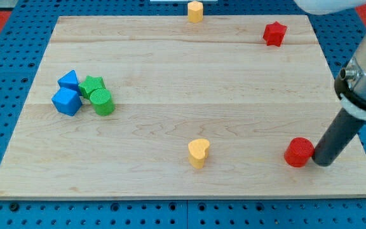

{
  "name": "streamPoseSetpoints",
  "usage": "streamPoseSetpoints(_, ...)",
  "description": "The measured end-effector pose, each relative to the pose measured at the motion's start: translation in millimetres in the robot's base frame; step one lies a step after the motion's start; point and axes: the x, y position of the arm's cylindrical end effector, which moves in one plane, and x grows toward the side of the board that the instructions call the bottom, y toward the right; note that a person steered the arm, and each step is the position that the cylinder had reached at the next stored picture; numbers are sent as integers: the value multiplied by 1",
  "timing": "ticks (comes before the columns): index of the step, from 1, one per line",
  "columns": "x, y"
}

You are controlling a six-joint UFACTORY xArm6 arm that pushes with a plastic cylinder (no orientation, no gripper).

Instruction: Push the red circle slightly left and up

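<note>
My tip sits low on the view's right side of the wooden board, and the red circle is right next to it, on the tip's left. The two look like they touch, or very nearly. My rod has no claw at all, so there is nothing on it to open, close or grab with. The rod leans up toward the view's right and goes out of the picture there, so I only see its dark lower part and a bit of the white arm above it. The very bottom of the tip is dark and hard to make out against the board. A yellow heart stands well to the left of the red circle. Up at the view's top right is a red star, and a yellow block sits at the top edge; its shape is hard to tell. Far on the view's left, four blocks huddle close together: a blue triangle, a blue cube, a green star and a green cylinder.
</note>
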Motion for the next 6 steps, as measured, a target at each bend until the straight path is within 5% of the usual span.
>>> streamPoseSetpoints(1,19,-26)
streamPoseSetpoints(5,-145,-29)
streamPoseSetpoints(6,-137,-24)
